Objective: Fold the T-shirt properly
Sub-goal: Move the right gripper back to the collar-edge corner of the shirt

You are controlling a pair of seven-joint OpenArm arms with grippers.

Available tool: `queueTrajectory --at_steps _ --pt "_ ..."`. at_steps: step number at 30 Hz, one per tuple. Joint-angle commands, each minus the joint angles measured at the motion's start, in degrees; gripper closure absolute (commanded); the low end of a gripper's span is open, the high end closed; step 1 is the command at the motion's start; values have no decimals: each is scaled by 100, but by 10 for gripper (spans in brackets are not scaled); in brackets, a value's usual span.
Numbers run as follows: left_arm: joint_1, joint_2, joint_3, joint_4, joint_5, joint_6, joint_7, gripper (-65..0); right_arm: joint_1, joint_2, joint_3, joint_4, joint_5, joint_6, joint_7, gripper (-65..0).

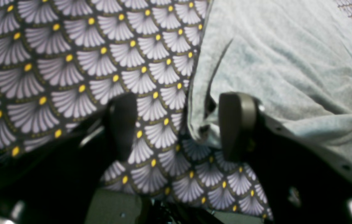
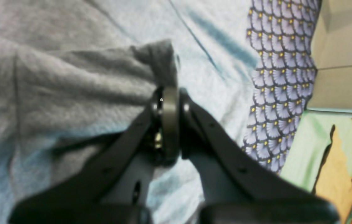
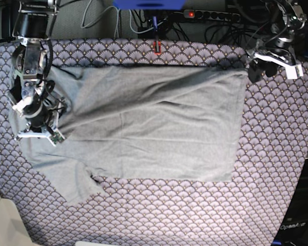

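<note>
- Lying spread across the purple fan-scale patterned cloth (image 3: 277,169), the large plain light grey knit T-shirt (image 3: 159,133) looks only partly folded; its far edge is turned over and one sleeve still sticks out.
- Right gripper (image 2: 166,102): jaws pressed together, pinching T-shirt fabric.
- Left gripper (image 1: 176,124): jaws spread at the T-shirt's corner.
- Only the wrist views show those jaws up close.

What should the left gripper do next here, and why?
Probably go down and close on the hem corner. The left gripper is open with the T-shirt edge lying below its jaws on the patterned cloth, not yet pinched. The right gripper is already shut on a bunch of the shirt, so both ends would then be held for the fold.
</note>
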Motion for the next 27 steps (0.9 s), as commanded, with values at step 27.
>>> queueTrajectory --at_steps 27 --pt "-159 -113 -66 360 -127 -42 -118 -405 -972 -915 636 2034 -21 -47 47 0"
